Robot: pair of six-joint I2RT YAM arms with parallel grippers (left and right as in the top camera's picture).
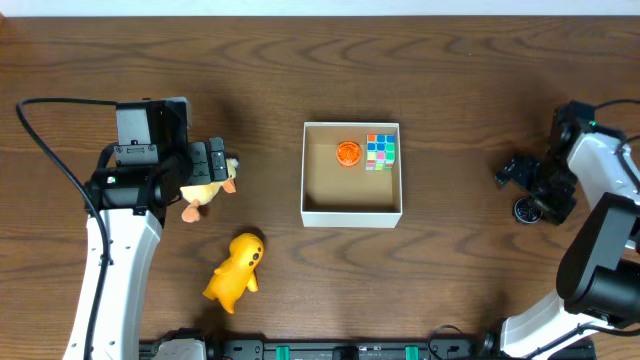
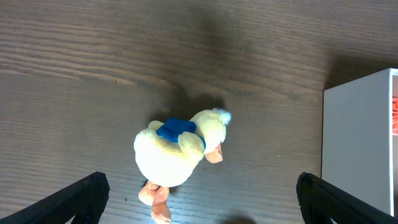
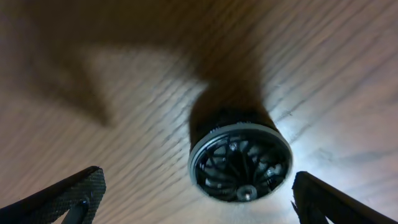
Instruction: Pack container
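The container is a square white-walled box with a brown inside at the table's middle; its white wall also shows in the left wrist view. Inside it lie an orange ball and a multicoloured cube. My left gripper is open above a pale yellow duck plush with a blue band, not touching it. My right gripper is open over a small black wheel lying flat on the table.
A bright yellow plush toy lies on the wooden table in front of the duck, left of the container. The left arm's cable loops at the far left.
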